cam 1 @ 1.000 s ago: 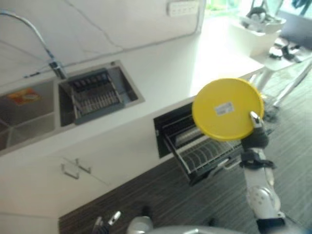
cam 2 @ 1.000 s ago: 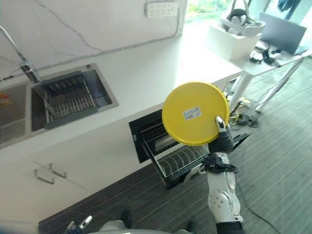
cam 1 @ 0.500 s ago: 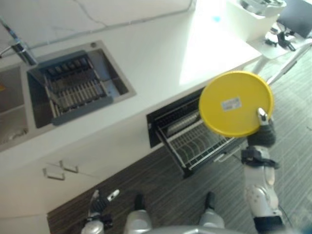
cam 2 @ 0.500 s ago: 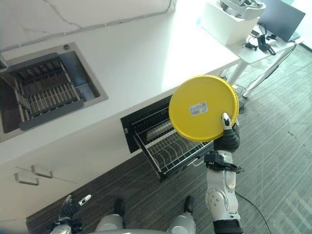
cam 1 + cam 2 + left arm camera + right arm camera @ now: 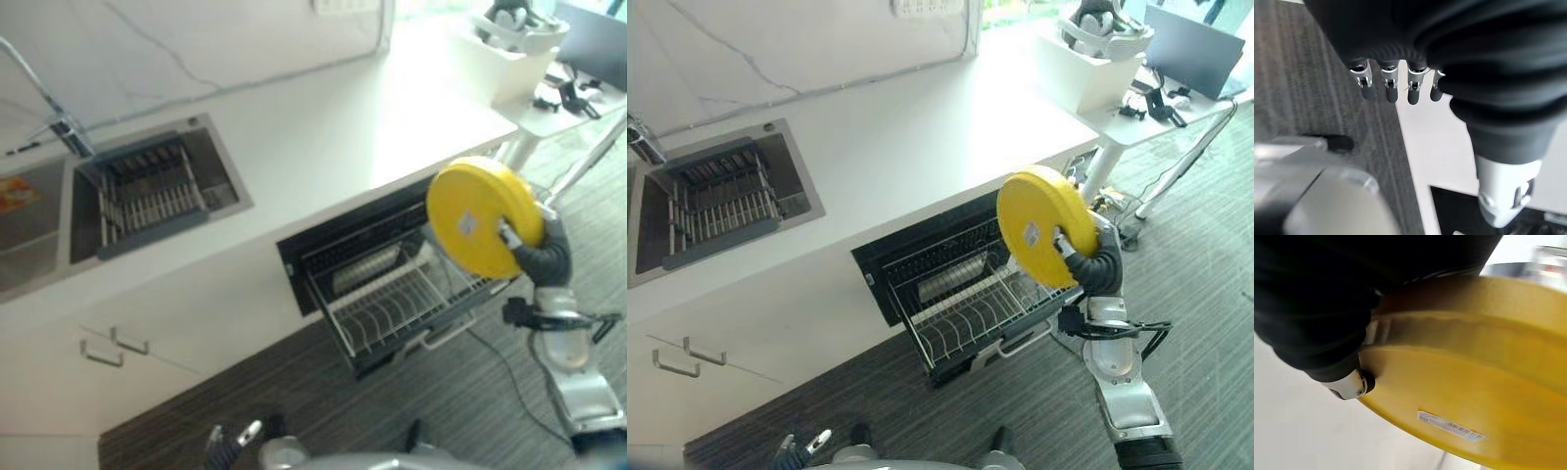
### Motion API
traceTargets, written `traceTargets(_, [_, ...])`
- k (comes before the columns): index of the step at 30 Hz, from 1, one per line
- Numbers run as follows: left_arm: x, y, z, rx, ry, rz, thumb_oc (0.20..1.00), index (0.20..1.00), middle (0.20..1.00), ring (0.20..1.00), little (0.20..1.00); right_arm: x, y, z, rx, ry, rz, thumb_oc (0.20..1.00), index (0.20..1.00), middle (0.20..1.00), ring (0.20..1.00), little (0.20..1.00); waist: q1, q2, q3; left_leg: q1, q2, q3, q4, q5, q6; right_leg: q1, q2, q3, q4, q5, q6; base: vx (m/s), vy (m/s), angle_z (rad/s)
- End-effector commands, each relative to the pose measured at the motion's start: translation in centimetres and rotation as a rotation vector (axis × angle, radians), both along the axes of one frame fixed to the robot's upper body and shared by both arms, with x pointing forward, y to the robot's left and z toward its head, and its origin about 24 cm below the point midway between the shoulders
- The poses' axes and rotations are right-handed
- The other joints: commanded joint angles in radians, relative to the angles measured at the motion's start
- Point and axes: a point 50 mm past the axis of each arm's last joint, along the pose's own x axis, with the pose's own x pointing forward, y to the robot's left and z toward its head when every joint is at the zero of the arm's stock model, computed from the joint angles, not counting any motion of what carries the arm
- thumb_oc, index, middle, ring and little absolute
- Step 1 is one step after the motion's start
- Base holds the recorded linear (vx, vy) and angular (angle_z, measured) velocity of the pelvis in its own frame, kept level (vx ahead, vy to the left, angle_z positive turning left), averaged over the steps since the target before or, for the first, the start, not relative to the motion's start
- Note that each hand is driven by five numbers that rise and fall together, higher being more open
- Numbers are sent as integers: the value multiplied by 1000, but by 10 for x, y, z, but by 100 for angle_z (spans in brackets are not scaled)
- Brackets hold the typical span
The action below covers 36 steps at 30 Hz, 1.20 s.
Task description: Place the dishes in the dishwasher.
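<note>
Fingers [image 5: 1354, 384] of the right hand [image 5: 1095, 264] pinch the rim of the yellow plate [image 5: 1043, 238], thumb on its labelled underside, holding it tilted on edge at the right of the frame, above the right end of the pulled-out dishwasher rack [image 5: 965, 311]. That wire rack juts from the open dishwasher [image 5: 343, 250] under the white worktop [image 5: 372, 127], its rows of prongs bare as far as can be seen. Low at the bottom left, the left hand [image 5: 1396, 85] hangs over the floor with its fingers straight and relaxed, holding nothing. Judging by its look, the plate is stiff, smooth and fairly light, probably plastic, so it should not flex, but a glossy rim held at one point could swivel or slip; a grip on the rim leaves the opposite edge free to drop between prongs.
</note>
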Motion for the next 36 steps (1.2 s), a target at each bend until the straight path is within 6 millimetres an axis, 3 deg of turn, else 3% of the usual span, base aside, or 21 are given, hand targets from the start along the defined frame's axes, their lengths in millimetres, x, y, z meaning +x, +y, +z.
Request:
traceTargets(1, [31,18,9,80,-65,-106,1000,1000,1000,1000,1000,0,15,48,-253,-365,-1,200,200,200,200,200,30,-21,13,3,-33,-27,1,-112,35,45,-41,-59,35,-104,38,28,9,11])
traceTargets(10, [28,45,16,121,-28,-129,1000,1000,1000,1000,1000,17,13,16,-875,-249,53,200,200,200,200,200,75,-47,3,0,-52,-65,1,-131,43,42,-58,-83,53,-98,65,16,-10,19])
traceTargets(23, [36,48,20,116,-45,-158,1000,1000,1000,1000,1000,12,13,-58,-940,9,185,200,200,200,200,200,119,-70,5,-2,-65,-96,1,-136,51,61,-60,-117,58,-96,69,3,-10,11])
traceTargets(36, [39,46,22,116,-36,-208,1000,1000,1000,1000,1000,42,-1,-83,-1006,185,77,200,200,200,200,200,206,-62,28,1,-78,-143,1,-129,49,100,-65,-166,54,-90,69,28,-2,15])
